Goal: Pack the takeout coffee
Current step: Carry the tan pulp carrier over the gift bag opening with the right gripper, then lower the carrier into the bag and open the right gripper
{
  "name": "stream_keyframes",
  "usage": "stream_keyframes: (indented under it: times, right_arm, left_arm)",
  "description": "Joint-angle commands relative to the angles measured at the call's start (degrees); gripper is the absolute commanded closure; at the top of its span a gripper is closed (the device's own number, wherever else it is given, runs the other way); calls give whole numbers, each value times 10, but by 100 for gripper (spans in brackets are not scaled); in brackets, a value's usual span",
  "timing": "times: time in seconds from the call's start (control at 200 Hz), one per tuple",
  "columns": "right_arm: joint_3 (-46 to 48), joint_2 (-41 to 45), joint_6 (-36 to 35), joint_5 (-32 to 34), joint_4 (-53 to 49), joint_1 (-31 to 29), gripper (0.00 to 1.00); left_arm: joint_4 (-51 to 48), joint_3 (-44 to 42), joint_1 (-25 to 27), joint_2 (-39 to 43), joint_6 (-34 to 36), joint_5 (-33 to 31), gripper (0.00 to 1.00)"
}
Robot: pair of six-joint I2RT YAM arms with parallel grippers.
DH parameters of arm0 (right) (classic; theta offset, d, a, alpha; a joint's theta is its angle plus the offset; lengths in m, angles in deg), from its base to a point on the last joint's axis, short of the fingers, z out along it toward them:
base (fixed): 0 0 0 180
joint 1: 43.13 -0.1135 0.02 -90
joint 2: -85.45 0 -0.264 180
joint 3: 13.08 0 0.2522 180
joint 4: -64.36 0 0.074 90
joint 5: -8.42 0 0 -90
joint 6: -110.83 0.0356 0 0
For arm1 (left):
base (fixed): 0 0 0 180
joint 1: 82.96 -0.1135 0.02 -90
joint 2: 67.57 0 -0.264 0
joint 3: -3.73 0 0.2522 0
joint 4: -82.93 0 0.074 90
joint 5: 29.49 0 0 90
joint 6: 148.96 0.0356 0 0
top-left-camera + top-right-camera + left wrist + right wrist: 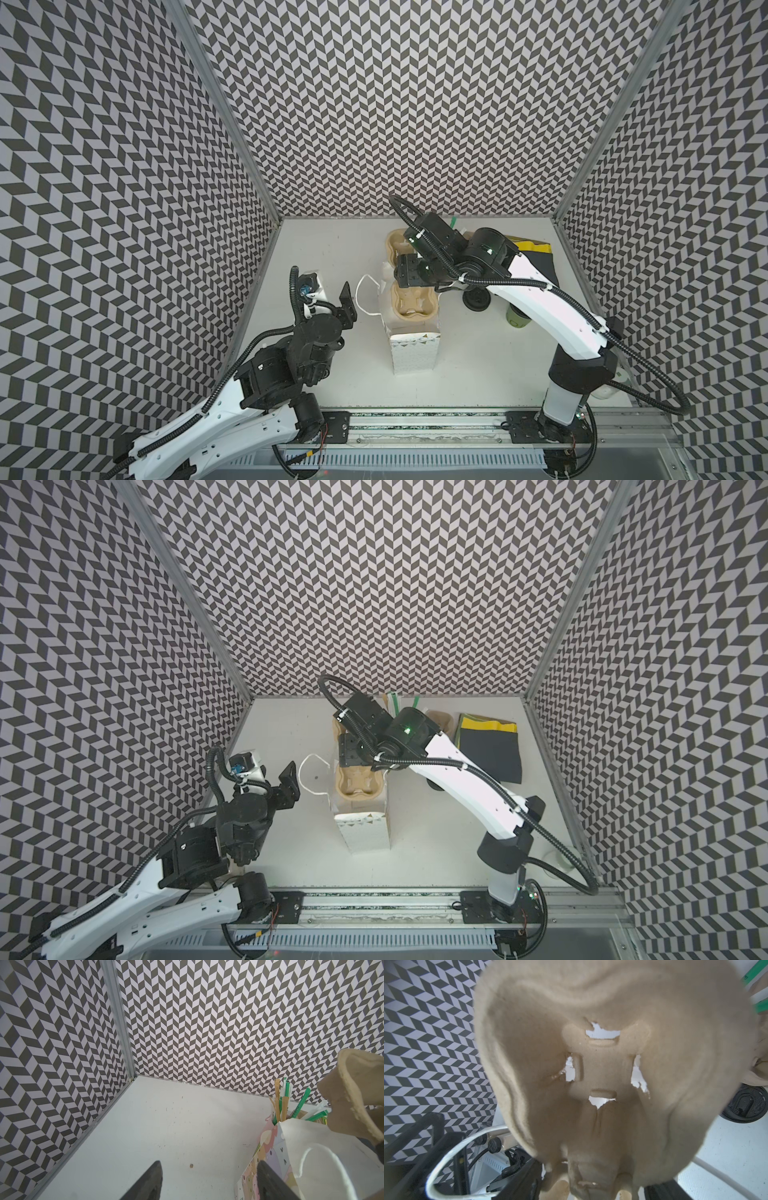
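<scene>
My right claw (409, 272) grips the tan tray (415, 305) over the bag (413, 353); left claw (347, 303) gapes empty; the green cup (516, 325) stands half-hidden, lid (477, 300) apart.

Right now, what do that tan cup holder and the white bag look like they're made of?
The cup holder looks like molded paper pulp: matte tan, fuzzy, with ragged torn slots in the right wrist view. The bag seems to be matte white paper, judging by its crisp folds; its looped handle may be white cord.
</scene>
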Motion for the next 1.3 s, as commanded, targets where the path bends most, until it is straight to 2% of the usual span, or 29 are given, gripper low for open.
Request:
stream_keyframes:
  times: [0.0, 0.38, 0.556, 1.162, 1.297]
  right_arm:
    - [7, -6, -9, 26, 8, 0, 28]
    - [61, 3, 4, 41, 11, -17, 28]
    - [81, -10, 13, 5, 7, -26, 28]
    - [138, -10, 30, 2, 8, -40, 28]
    - [152, -12, 37, -17, 7, -39, 28]
  left_arm:
    - [-5, -4, -3, 2, 0, -3, 28]
    - [-7, -5, -4, 0, -1, -4, 28]
    - [-8, -4, -4, -3, -1, -4, 28]
    - [-7, -5, -4, 0, 1, -4, 28]
    - [-8, -5, -4, -3, 1, -3, 28]
